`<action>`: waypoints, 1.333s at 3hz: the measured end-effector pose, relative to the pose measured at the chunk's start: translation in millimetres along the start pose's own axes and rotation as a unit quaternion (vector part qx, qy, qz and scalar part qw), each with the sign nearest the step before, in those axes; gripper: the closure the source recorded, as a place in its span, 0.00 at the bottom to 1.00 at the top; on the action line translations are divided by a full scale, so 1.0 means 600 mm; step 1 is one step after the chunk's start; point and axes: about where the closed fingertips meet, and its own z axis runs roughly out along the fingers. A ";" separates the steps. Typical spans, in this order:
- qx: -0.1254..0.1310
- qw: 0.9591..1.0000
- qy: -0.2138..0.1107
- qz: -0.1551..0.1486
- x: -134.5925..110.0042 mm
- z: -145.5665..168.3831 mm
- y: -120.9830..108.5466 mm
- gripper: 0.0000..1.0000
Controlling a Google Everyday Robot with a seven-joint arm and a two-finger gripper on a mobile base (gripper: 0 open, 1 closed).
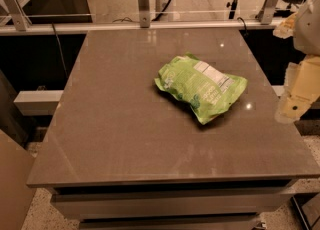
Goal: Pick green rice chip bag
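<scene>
The green rice chip bag [201, 87] lies flat on the grey table [120, 124], right of the middle. It is crinkled and lime green, with a white label panel facing up toward its far right corner. My gripper [295, 99] hangs at the right edge of the view, beyond the table's right side. It is to the right of the bag, apart from it and holding nothing that I can see.
A metal rail with upright brackets [143, 4] and a glass panel runs along the table's far edge. Dark gaps lie to the left and right of the table. Drawer-like fronts [170, 204] show under the near edge.
</scene>
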 end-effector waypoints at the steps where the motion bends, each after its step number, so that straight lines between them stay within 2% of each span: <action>1: 0.000 1.000 0.000 0.000 0.000 0.000 0.000 0.00; 2: 0.005 1.000 -0.006 0.006 -0.002 -0.001 -0.004 0.00; 3: 0.019 0.999 -0.035 0.014 -0.006 0.008 -0.018 0.00; 4: 0.036 0.997 -0.068 0.023 0.003 0.032 -0.055 0.00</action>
